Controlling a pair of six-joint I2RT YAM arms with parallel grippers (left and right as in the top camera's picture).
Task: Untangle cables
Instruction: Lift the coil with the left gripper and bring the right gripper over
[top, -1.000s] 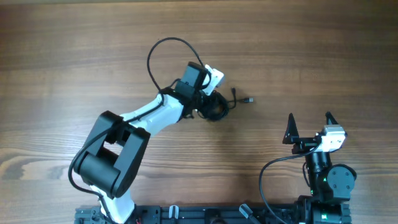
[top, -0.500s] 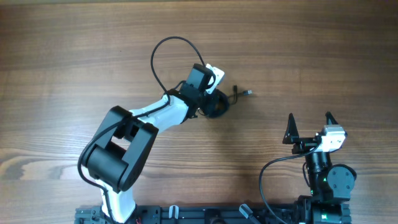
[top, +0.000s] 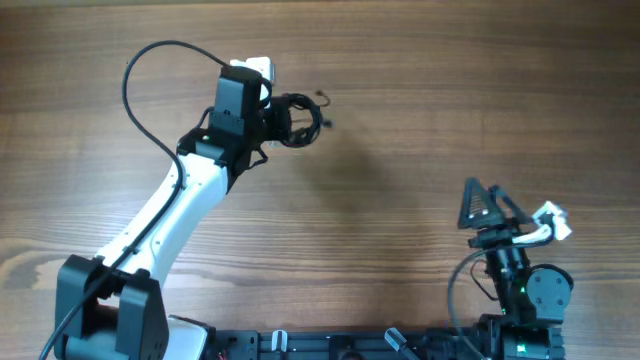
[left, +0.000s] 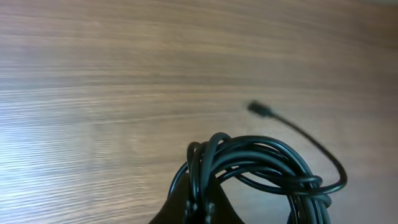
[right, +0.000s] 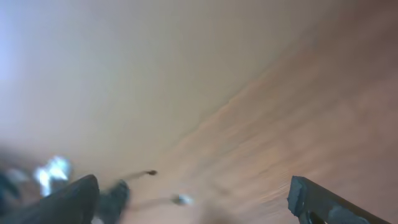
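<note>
Left pincer (top: 277, 118): closed on the cables, at the far side of the surface, left of centre, with my left arm stretched out to reach it.
Cables (top: 298, 121): one tight black coil gripped at the edge facing my pincer. I cannot tell the separate cords apart within it.
Plug ends (left: 257, 110): two loose strands arc out of the coil and end in small plugs, clear of the other loops.
Contact with surface: none, the coil is lifted clear of the wood.
Right pincer (top: 485, 200): open and holding nothing, high above the surface at the near right, well apart from the cables.
Right wrist view: blurred. My two fingers (right: 323, 200) sit at the lower corners with the cables' loose ends showing between them.
Surface (top: 430, 90): brown wood grain.
Arm lead (top: 135, 70): a thicker black cord looping out from my left arm, separate from the coil.
</note>
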